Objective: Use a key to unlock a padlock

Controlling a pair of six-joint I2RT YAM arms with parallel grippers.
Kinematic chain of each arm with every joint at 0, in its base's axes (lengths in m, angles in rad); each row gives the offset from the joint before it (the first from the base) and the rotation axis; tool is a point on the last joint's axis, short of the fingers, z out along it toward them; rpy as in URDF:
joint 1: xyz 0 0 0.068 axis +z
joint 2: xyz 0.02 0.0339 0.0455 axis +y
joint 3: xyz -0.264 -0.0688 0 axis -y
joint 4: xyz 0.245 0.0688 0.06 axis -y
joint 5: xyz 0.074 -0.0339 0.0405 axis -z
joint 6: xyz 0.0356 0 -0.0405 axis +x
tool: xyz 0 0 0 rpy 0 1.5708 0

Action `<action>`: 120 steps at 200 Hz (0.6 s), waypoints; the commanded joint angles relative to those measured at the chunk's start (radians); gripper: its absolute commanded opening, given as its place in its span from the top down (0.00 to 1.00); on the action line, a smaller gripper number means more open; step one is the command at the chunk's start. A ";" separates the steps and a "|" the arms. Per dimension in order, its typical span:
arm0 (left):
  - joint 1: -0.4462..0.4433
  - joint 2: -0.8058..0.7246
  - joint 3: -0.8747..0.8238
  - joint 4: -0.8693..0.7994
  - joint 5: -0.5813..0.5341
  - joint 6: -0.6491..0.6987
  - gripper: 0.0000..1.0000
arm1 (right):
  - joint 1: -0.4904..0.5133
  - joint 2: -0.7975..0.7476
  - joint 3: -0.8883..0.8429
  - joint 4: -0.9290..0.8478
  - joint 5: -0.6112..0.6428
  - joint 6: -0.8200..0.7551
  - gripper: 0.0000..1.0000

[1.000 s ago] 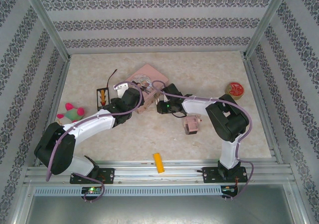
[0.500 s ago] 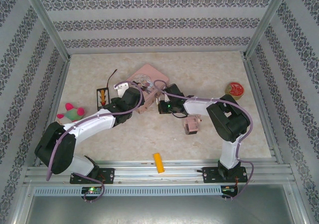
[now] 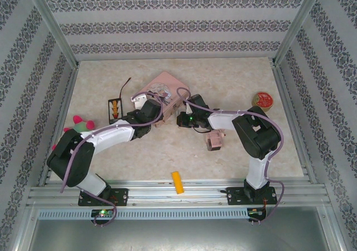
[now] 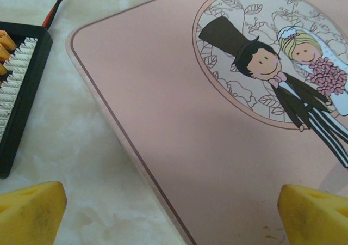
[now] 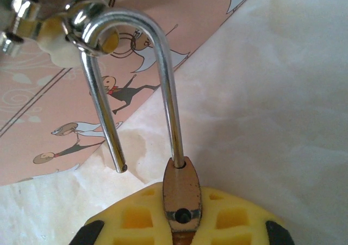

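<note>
Right gripper point(image 5: 182, 226) clamps the tiny brass padlock point(image 5: 182, 193), its thin silvery shackle point(image 5: 167, 92) reaching over the edge of the pink picture-lid tin point(image 4: 163, 136), left gripper point(image 4: 171, 218) gaping above it: lock steadied, I'd say, so next its open shackle must come off the metal ring.

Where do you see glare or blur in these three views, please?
Right wrist: bright glare streaks run along the shackle of the padlock. Left wrist: the yellow fingertips at the bottom corners are blurred, while the pink tin is sharp. Top external: even light, only faint shadows.
</note>
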 commanded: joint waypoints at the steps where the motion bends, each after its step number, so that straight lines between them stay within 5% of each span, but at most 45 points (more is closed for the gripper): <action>1: 0.011 0.027 0.040 -0.043 -0.010 -0.017 0.01 | -0.011 -0.036 -0.010 0.055 -0.015 0.045 1.00; 120: 0.011 0.038 0.041 -0.106 0.000 -0.034 0.01 | -0.022 -0.024 -0.023 0.189 -0.040 0.182 1.00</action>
